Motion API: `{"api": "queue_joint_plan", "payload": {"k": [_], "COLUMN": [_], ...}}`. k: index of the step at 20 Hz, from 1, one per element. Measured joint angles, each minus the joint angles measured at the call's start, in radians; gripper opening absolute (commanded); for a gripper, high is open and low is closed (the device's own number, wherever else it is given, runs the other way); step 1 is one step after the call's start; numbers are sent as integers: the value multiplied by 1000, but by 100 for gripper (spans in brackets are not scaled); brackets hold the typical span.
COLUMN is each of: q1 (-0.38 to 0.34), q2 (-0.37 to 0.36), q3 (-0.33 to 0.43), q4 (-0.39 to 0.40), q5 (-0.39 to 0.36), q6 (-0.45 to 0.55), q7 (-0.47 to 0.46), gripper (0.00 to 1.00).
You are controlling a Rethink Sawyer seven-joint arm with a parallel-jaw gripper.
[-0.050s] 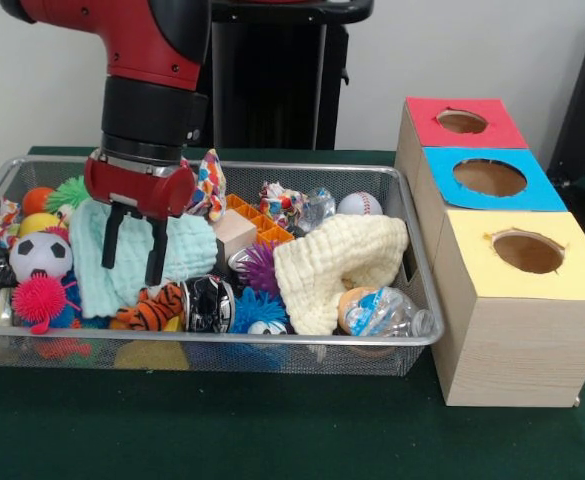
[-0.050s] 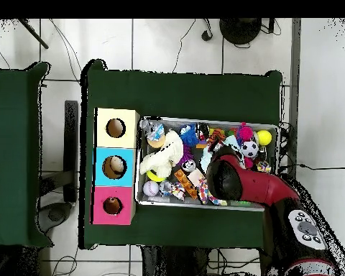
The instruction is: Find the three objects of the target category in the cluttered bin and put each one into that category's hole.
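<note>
Hovering: arm vertical over bin (image 1: 412,340) | jaws (image 1: 137,250) parted, empty | tips at mint cloth (image 1: 187,250)

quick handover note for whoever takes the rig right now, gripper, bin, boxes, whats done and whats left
Gripper: open, empty, fingers pointing down over the mint green cloth at the wire bin's left end in the front view.
Bin: still crowded: soccer ball, baseball, cream cloth, tiger toy, spiky balls.
Boxes beside the bin: red, blue, yellow. Overhead, something pale shows in the blue box's hole; the others look empty.
Done: cannot confirm any drop.
Left: probably grasp, lift, drop; target category not evident.
</note>
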Motion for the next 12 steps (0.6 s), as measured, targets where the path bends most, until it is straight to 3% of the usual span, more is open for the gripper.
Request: {"api": "queue_joint_plan", "payload": {"k": [12], "q1": [1], "q2": [34], "q3": [11], "q4": [-33], "q5": [0], "q6": [0], "q7": [0], "gripper": [100]}}
